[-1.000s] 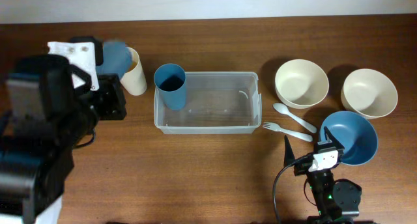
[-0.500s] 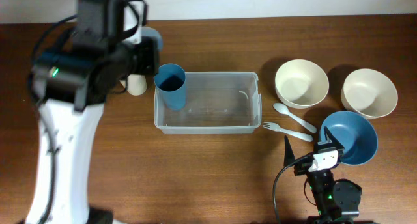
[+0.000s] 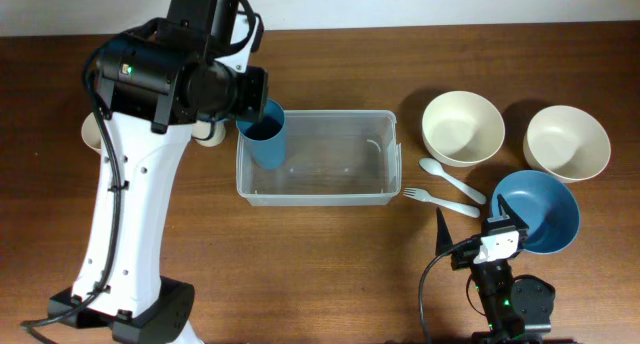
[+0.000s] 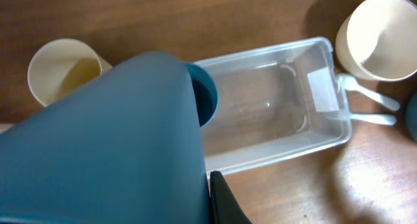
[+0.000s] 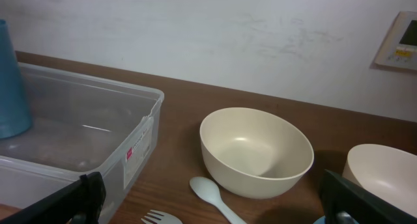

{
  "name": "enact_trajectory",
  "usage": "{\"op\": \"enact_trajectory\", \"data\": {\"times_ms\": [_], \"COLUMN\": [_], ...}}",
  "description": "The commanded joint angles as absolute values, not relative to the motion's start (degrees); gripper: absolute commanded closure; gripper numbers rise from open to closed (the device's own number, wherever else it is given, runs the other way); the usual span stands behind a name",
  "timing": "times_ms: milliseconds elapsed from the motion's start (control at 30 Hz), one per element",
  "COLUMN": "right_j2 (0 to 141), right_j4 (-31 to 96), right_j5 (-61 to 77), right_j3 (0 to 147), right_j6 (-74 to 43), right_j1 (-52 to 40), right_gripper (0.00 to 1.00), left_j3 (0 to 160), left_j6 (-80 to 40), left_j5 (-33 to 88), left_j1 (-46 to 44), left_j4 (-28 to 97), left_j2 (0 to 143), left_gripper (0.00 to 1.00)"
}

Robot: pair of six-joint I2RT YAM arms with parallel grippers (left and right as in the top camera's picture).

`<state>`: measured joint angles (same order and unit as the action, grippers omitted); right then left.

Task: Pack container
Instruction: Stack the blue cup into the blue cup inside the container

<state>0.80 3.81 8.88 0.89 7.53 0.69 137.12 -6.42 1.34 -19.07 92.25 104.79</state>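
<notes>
Cup-packing looks underway: left gripper (image 3: 247, 96), clamped on a blue cup (image 4: 111, 146), hovers over the left end of the mid-table container (image 3: 330, 197), where lowering it squarely into the standing cup (image 3: 266, 136) comes next; right gripper (image 5: 212, 201) sits wide.

The left arm (image 3: 150, 84) is swung in from the left edge of the table (image 3: 330, 274) and is now brought over the left end of the container (image 3: 330, 174). The carried blue cup (image 4: 111, 139) is taken away from beside the cream cup (image 4: 62, 71) and is now held just above the standing blue cup (image 3: 265, 139).
</notes>
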Motion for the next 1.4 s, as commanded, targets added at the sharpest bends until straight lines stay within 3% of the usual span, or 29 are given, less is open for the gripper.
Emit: {"op": "enact_trajectory", "data": {"times_ms": [0,367,1367], "right_j2": [0.21,0.21,0.19], "right_j4": [3.97,3.97,3.97], "right_j5": [8.34,8.34,8.34], "right_j3": [0.43,0.43,0.43], "right_j6": [7.51,7.51,7.51], "right_j1": [0.38,0.38,0.38], "right_gripper": [0.01,0.01,0.01], "left_j3": [138.54,138.52,138.37], "left_j6": [-5.48,-5.50,-6.81], "left_j5": [0.23,-1.89,-2.79], "left_j1": [-19.38,-23.97,-23.90], "left_j4": [93.17,93.41,95.85], "left_j2": [106.04,110.56,117.27], "left_gripper": [0.99,0.98,0.98]}}
